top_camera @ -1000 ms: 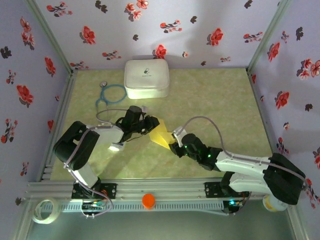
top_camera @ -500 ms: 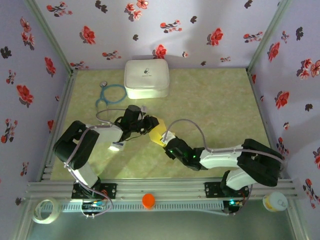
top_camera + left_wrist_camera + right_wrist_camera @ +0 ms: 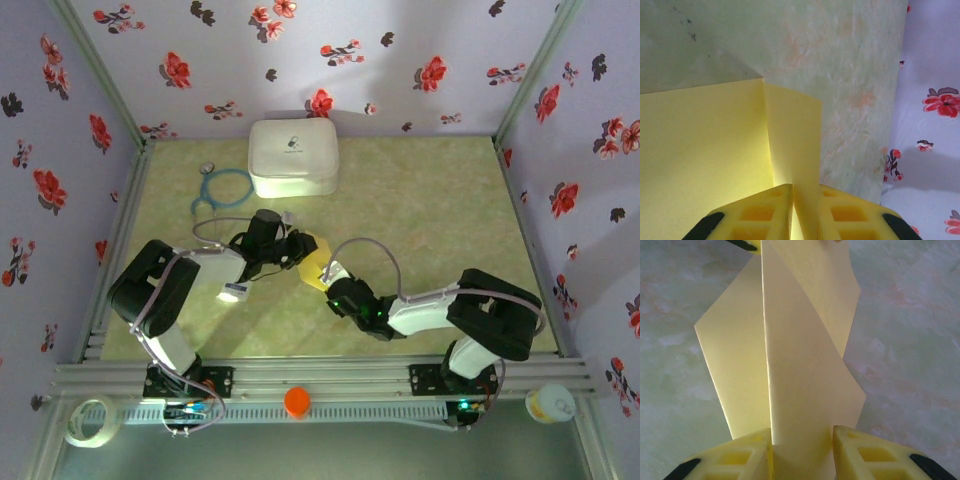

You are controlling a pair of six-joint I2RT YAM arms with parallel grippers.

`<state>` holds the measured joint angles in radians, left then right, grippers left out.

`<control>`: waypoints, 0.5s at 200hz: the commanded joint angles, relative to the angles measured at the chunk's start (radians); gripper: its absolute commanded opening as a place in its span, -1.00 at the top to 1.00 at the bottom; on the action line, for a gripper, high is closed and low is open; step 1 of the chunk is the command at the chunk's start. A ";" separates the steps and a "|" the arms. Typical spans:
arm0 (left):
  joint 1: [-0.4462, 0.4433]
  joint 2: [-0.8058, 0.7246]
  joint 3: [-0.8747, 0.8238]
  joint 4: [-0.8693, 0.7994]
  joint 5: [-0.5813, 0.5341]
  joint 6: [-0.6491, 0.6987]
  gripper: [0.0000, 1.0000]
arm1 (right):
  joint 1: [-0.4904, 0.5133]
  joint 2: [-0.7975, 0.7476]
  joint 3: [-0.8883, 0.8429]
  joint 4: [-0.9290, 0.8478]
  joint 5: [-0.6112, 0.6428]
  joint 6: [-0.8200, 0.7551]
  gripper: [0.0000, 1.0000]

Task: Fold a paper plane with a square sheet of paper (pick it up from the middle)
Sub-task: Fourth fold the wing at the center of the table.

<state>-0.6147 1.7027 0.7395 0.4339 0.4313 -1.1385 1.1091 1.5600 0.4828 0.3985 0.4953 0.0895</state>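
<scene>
Two changes since a second ago: your right arm has tucked its elbow inward, and your right gripper (image 3: 328, 276) has moved lower. The white case (image 3: 292, 157) and blue stethoscope (image 3: 222, 187) lie well behind, blocking nothing. The creased square sheet of paper (image 3: 314, 266) spans both tools. Your left jaws stand slightly open around it. Your right jaws stand narrowly apart around a fold, and you cannot tell whether they grip.

Yellow paper sheet (image 3: 315, 270) 1, white case (image 3: 292, 157) 1, stethoscope (image 3: 222, 187) 1, tape roll (image 3: 70, 425) 1, orange disc (image 3: 297, 401) 1.
</scene>
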 commanded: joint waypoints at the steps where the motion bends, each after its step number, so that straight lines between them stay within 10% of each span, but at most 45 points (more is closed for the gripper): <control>1: 0.009 0.003 0.017 0.006 0.017 0.018 0.66 | 0.008 0.015 0.017 0.037 0.021 0.032 0.36; 100: 0.012 0.003 0.009 0.012 0.013 0.010 0.84 | 0.007 0.009 -0.004 0.046 -0.031 0.057 0.56</control>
<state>-0.6113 1.7027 0.7395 0.4339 0.4309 -1.1389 1.1091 1.5635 0.4828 0.4229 0.4786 0.1165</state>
